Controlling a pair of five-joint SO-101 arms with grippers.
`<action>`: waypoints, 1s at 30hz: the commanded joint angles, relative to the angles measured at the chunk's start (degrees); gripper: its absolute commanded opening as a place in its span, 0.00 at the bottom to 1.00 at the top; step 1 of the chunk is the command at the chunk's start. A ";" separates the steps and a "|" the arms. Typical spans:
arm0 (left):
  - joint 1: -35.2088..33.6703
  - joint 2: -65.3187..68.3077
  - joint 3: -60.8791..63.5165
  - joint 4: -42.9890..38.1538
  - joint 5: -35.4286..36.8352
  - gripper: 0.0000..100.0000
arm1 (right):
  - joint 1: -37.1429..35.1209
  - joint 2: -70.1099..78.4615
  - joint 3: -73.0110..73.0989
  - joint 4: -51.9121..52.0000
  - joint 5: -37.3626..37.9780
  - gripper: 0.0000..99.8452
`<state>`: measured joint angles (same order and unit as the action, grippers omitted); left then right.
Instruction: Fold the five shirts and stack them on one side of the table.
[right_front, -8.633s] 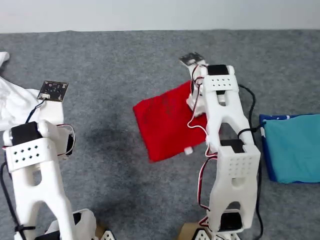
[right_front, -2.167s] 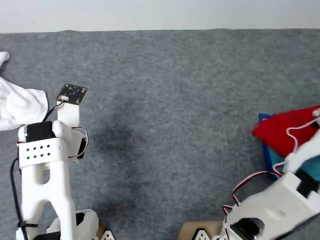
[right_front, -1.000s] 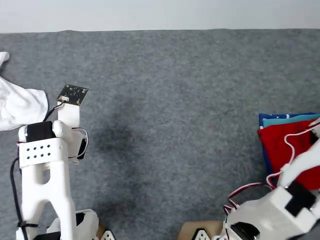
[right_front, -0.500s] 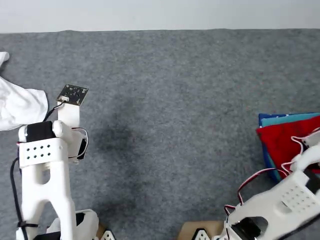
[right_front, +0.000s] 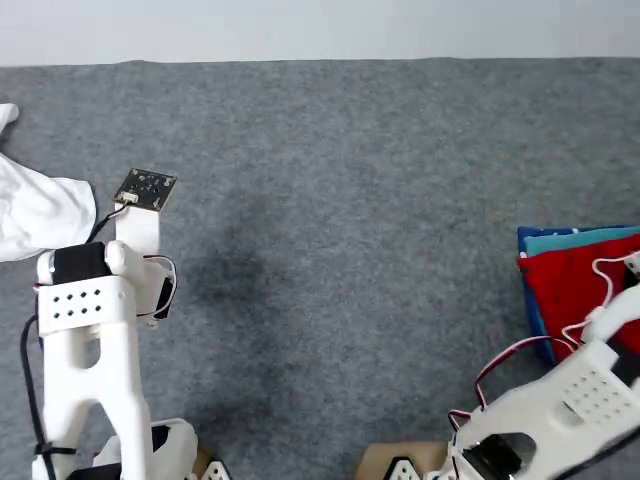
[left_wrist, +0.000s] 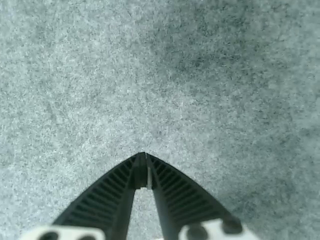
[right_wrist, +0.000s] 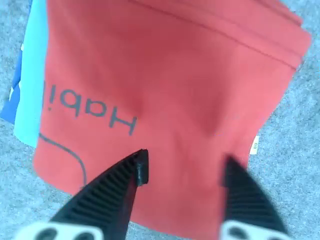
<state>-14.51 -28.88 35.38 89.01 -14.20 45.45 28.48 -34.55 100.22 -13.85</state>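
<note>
A folded red shirt (right_front: 578, 287) lies on top of a teal shirt (right_front: 572, 240) and a blue shirt (right_front: 530, 236) at the table's right edge. In the right wrist view my right gripper (right_wrist: 187, 169) hangs open just above the red shirt (right_wrist: 165, 90), with nothing between its fingers; teal (right_wrist: 31, 75) and blue (right_wrist: 11, 100) edges stick out beside it. A crumpled white shirt (right_front: 35, 210) lies at the far left. My left gripper (left_wrist: 145, 161) is shut over bare grey cloth, near the white shirt.
The table is covered by a grey felt mat (right_front: 340, 200). The left arm (right_front: 90, 330) stands at the front left, the right arm (right_front: 560, 410) at the front right corner. A pale wall runs along the back edge.
The right arm carried the red shirt from the table's middle to the right and laid it on the teal and blue shirts, then let go. The left arm has barely moved.
</note>
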 joint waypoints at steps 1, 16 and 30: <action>0.09 -1.23 -0.22 0.44 -0.44 0.00 | 0.48 -2.77 -2.90 2.24 -0.18 0.40; 0.26 -1.23 -0.22 0.53 -0.26 0.00 | -7.43 -8.13 -3.16 1.89 0.18 0.07; 0.18 -1.23 -0.22 0.53 -0.26 0.00 | -9.89 10.68 -3.08 -13.14 4.40 0.01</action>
<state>-14.51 -28.88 35.38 89.01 -14.20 36.57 36.22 -34.55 91.87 -10.07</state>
